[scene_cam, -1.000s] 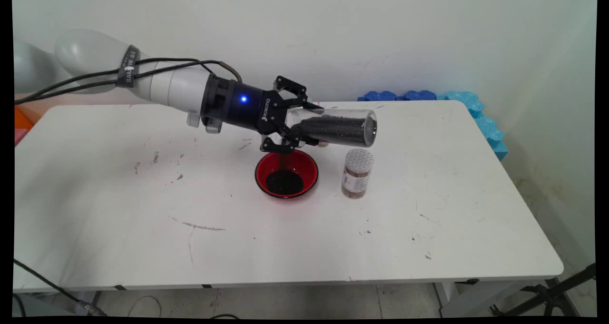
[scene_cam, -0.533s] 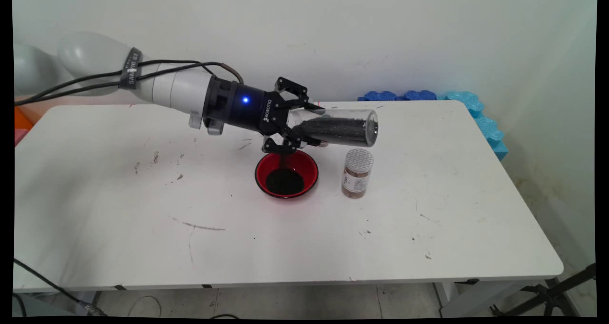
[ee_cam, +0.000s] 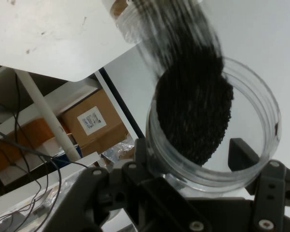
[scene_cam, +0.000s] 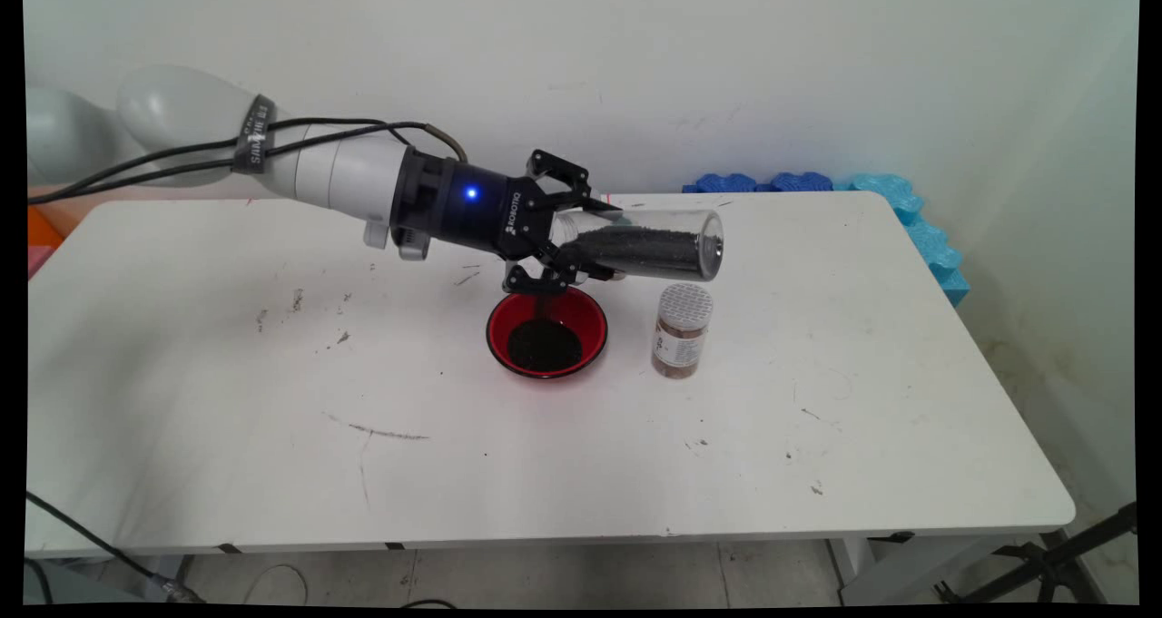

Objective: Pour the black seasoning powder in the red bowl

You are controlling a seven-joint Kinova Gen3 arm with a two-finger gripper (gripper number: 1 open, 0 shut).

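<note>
My gripper (scene_cam: 563,241) is shut on a clear plastic jar (scene_cam: 645,241) of black grains, held on its side with its open mouth toward the hand. A thin stream of grains falls from the mouth into the red bowl (scene_cam: 546,332) just below, which holds a dark pile. In the hand view the jar (ee_cam: 208,116) sits between the fingers (ee_cam: 239,154), its open rim facing the camera with black grains heaped inside. A small spice jar (scene_cam: 681,330) with a perforated lid and brown contents stands upright just right of the bowl, under the held jar's far end.
Blue foam pieces (scene_cam: 871,191) lie along the table's far right corner against the wall. The white table (scene_cam: 272,418) bears scuffs and dark specks. In the hand view, a cardboard box (ee_cam: 89,123) and cables show below the table's edge.
The arm and the held jar have crept slightly to the right. The dark pile in the red bowl has grown a little as grains keep falling.
</note>
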